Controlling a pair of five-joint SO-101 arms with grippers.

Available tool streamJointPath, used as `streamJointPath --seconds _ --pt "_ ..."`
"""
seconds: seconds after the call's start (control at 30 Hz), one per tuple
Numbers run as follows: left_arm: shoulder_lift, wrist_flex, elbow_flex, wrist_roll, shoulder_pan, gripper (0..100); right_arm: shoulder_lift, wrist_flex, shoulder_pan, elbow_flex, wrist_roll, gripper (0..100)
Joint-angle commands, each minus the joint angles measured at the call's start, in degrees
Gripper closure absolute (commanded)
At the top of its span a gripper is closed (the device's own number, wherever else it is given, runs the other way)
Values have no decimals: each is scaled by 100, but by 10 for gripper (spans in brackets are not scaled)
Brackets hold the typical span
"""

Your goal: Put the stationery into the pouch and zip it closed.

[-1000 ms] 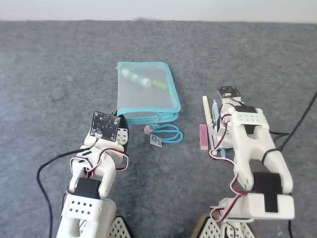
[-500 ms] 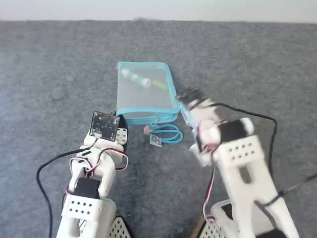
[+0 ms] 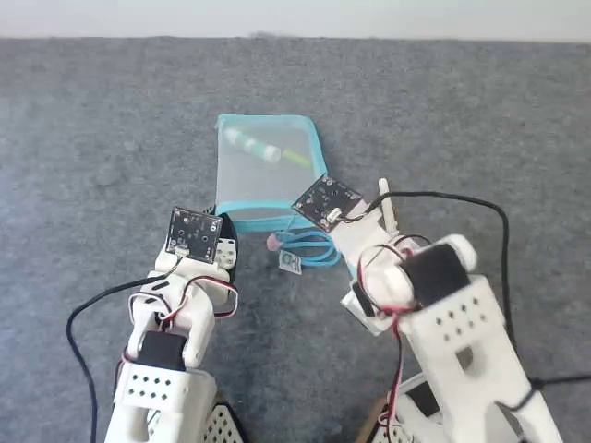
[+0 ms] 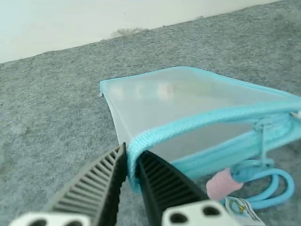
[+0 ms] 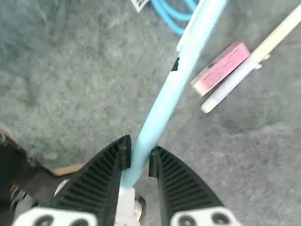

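The left gripper (image 4: 131, 157) pinched the pouch (image 3: 263, 180) at its near-left zip edge. The right gripper (image 5: 139, 153), clamped on a blue pen (image 5: 183, 70), hovered by its near-right corner. Loading, I judged: the pen needed aiming into the mouth.

No words, numbers or signs can be read anywhere. The small white tag (image 4: 240, 207) lying on the bench (image 4: 47, 117) near the left tool (image 4: 131, 157) bears a tiny coloured print, but it is too small to make out.
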Motion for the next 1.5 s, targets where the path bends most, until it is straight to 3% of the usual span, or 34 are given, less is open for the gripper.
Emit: streamJointPath --seconds 0.0,0.13,0.67,1.0,1.47 --pt "-114 -88 -154 -44 0 989 -479 207 347 -607 88 991" --pt "-114 -97 -154 -44 18 989 -716 198 787 -949 62 991" --pt "-79 -193 -154 -44 26 989 -1947 189 760 -1407 -237 991" --pt "-79 -185 -154 -53 26 989 -1305 -75 -752 -1442 -308 991" --pt "-79 -185 -154 -53 44 989 31 -971 -769 -1442 -536 991"
